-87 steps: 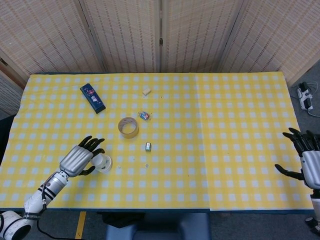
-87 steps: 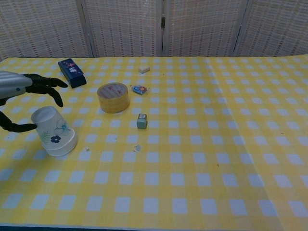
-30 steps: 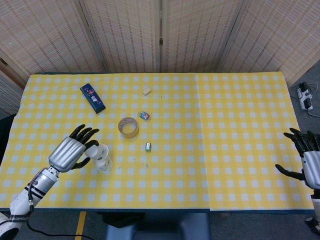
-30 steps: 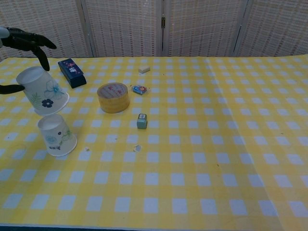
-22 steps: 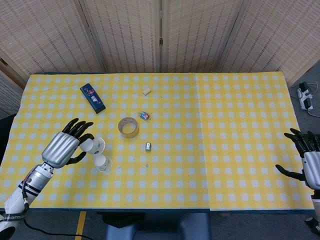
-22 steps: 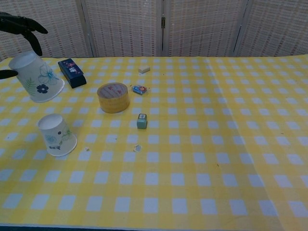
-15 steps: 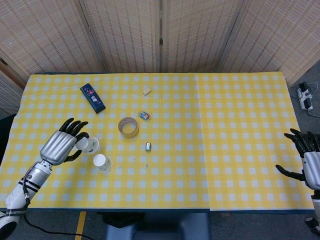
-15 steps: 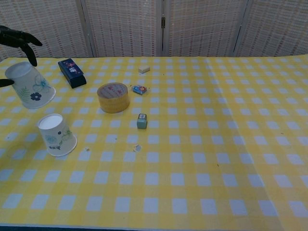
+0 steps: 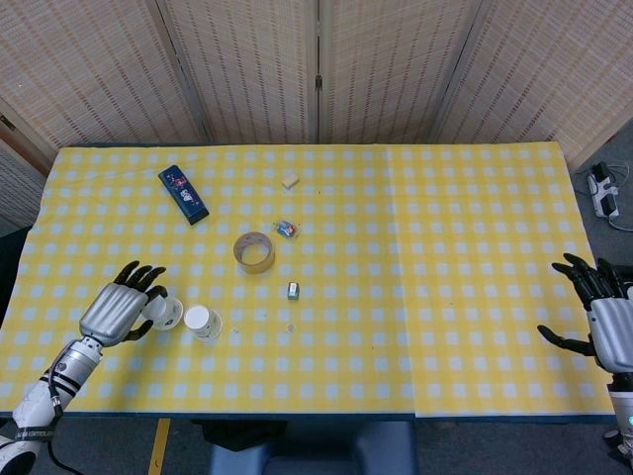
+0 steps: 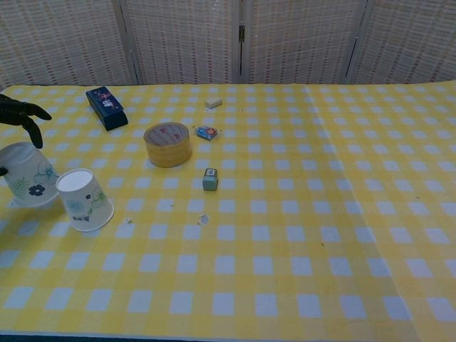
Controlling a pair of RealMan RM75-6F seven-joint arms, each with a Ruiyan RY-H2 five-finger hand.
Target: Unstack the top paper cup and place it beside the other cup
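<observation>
White paper with a blue flower print, the lifted cup (image 10: pixel 27 183) is held mouth-down just above the left edge of the yellow-checked bench (image 9: pixel 445 247), just beside the other white paper cup (image 10: pixel 84 199), which stands upside down on the cloth. We judge the unstacking done and the placing nearly so: in the chest view the cup looks almost down on the bench, a little tilted, its rim not yet resting flat. What the next move calls for, as we read it, is settling the cup level, then spreading the fingers and drawing away without nudging either cup.

Our left hand (image 9: pixel 116 312) grips the lifted cup from the outer side, dark fingers (image 10: pixel 21 114) arched over its top. Our right hand (image 9: pixel 605 317) hovers at the far right edge, fingers apart and holding nothing.
</observation>
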